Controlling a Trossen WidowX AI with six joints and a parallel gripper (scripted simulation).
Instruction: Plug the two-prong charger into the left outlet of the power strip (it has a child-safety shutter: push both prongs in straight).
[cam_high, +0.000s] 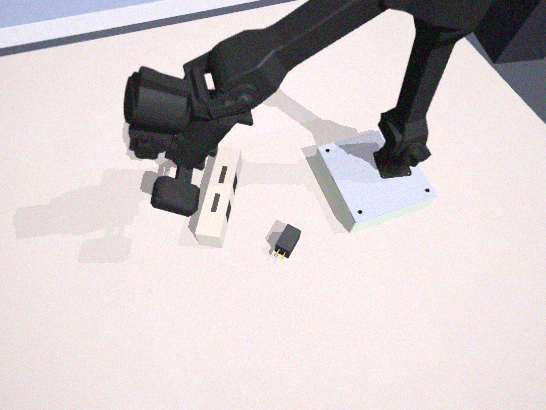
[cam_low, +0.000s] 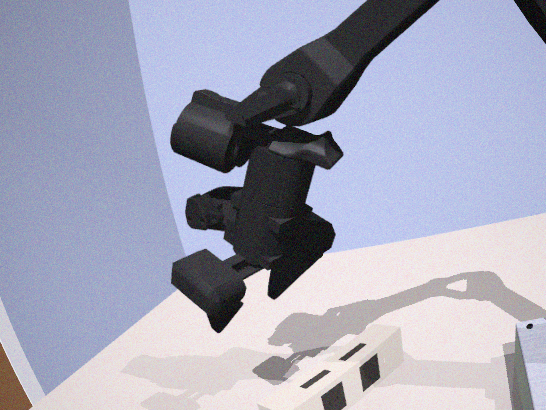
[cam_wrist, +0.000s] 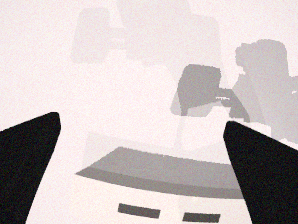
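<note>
The white power strip (cam_high: 218, 197) lies on the table with two dark outlets on top. It also shows in the exterior view (cam_low: 340, 372) and at the bottom of the wrist view (cam_wrist: 166, 196). The small black two-prong charger (cam_high: 286, 241) lies on its side to the right of the strip, its yellow prongs pointing toward the table's front. My gripper (cam_low: 245, 295) is open and empty. It hangs above the table at the far end of the strip, apart from the charger. Its fingers frame the wrist view at both sides.
The arm's grey base plate (cam_high: 370, 182) stands to the right of the charger. The table's far edge (cam_high: 125, 22) runs behind the gripper.
</note>
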